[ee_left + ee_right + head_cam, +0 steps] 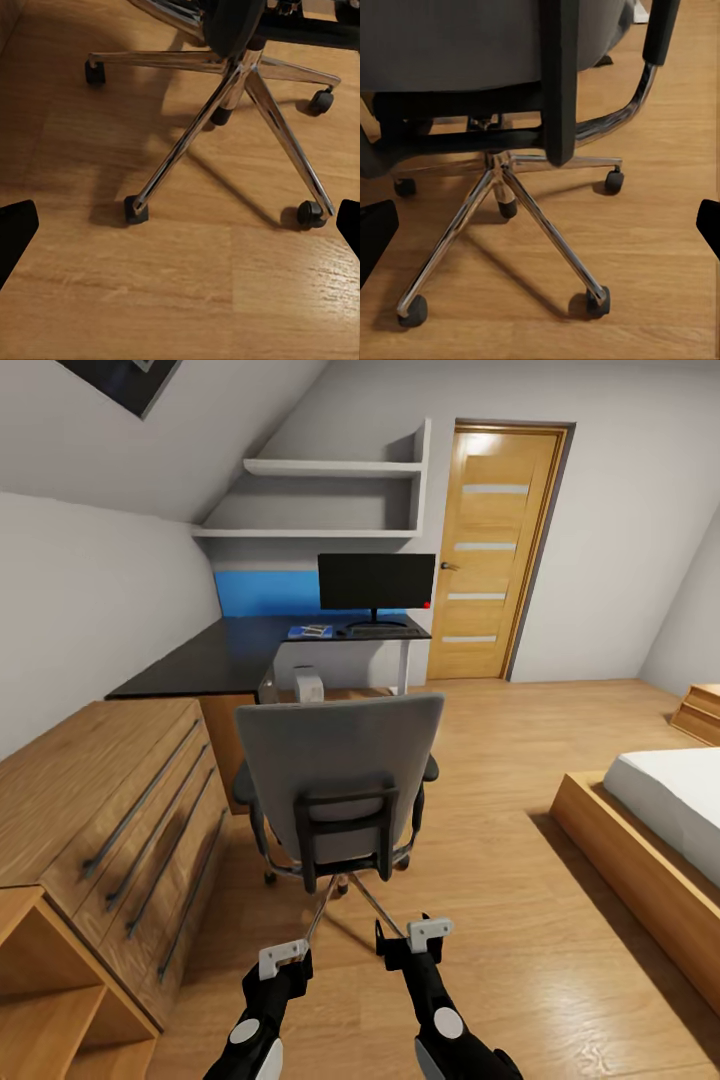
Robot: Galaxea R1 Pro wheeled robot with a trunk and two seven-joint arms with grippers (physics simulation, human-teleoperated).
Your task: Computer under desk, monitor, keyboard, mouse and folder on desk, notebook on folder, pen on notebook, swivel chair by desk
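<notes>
Chair [340, 780] stands on the wood floor [500, 920] with its grey back toward the robot, between the robot and the desk [230, 655], blocking the straight path to it. Monitor [376, 582] is upright on the desk, keyboard [385, 630] lies just in front of its stand, and the folder [310, 630] lies flat on the desktop to the keyboard's left with something small on top, too small to tell. Computer [308, 683] sits under the desk, partly hidden by the chair back. Wooden dresser [110, 800] at left, bed [660, 810] at right, oak door [495, 550] behind the desk, 2 wall shelves [330, 500] above.

Left gripper [285, 957] and right gripper [418, 935] hang low just behind the chair's chrome base [225, 97], which has 5 legs on castors. Both have jaws wide apart, holding nothing, touching nothing.
</notes>
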